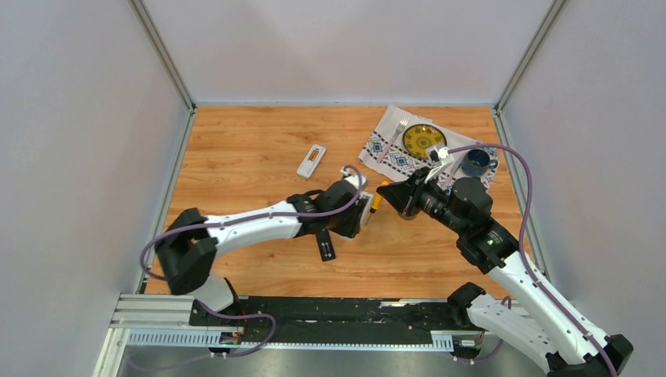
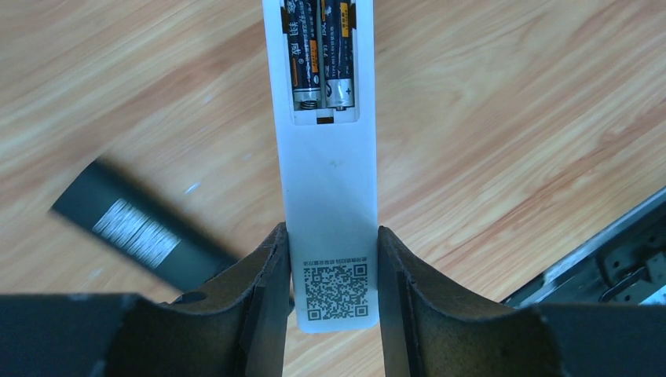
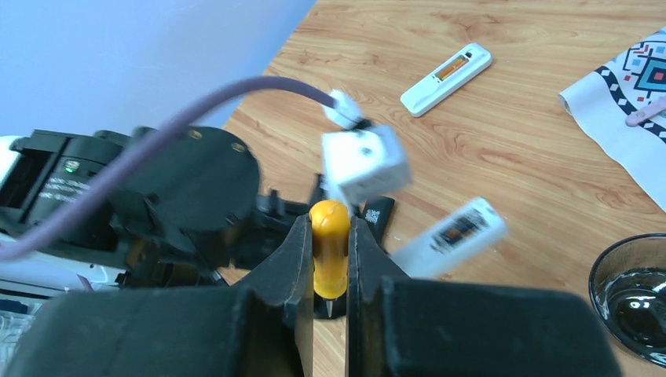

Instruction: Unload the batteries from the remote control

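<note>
My left tool is clamping the slim white remote control, my right tool gripping a yellow-handled screwdriver; a slipping tip risks flinging the dark cylindrical batteries.

White arms with black joints, purple cables.

Robot lab test cell, not a home: wooden counter boxed in by plain white panels on aluminium posts at its far corners. Slotted aluminium rail along its near edge carries cabled left arm and right arm.
</note>
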Action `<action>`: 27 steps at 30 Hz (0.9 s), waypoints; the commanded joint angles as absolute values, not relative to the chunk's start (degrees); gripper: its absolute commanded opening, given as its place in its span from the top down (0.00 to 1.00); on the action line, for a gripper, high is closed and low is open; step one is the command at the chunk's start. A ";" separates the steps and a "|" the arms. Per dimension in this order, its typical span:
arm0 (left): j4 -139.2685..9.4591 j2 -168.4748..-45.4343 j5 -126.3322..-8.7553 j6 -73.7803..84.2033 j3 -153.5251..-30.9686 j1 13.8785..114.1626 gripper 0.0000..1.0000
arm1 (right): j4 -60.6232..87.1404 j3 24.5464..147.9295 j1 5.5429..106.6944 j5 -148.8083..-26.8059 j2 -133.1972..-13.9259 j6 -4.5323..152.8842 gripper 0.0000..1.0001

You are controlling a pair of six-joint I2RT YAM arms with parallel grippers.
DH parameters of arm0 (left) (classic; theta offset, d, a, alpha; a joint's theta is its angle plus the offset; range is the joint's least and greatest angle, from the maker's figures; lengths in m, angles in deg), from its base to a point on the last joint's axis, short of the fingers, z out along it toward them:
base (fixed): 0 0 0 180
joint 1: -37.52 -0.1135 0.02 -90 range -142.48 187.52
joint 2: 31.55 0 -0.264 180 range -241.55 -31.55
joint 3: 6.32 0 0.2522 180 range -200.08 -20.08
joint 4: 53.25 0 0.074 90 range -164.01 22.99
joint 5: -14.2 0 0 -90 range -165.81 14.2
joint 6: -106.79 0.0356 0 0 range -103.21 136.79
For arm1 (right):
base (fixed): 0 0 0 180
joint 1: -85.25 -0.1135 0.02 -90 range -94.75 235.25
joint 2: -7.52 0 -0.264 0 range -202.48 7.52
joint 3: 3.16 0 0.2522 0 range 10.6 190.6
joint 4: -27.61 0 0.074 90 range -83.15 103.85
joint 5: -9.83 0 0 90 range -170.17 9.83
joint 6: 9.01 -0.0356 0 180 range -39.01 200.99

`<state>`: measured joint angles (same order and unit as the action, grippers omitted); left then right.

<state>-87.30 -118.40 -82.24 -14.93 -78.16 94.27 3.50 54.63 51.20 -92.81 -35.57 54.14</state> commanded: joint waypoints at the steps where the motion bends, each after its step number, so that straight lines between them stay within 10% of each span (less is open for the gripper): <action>1: -85.73 -127.86 -80.63 -12.74 -87.92 98.07 1.00 | 3.75 55.25 51.50 -91.68 -35.02 55.59 1.00; 13: -83.36 -135.61 -85.47 -18.10 -86.88 101.68 0.96 | 3.04 54.73 51.76 -91.15 -33.70 56.29 1.00; 21: -82.74 -132.98 -88.63 -19.07 -81.69 101.77 0.40 | 2.96 54.29 51.85 -90.80 -33.09 56.47 1.00; 27: -79.41 -129.73 -89.52 -19.94 -76.60 101.77 0.29 | 3.04 53.93 51.94 -90.45 -33.17 56.56 1.00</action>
<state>-81.99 -133.15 -87.90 -18.78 -79.65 101.59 -0.21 53.54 52.27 -89.99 -33.93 56.83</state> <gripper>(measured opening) 0.687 0.123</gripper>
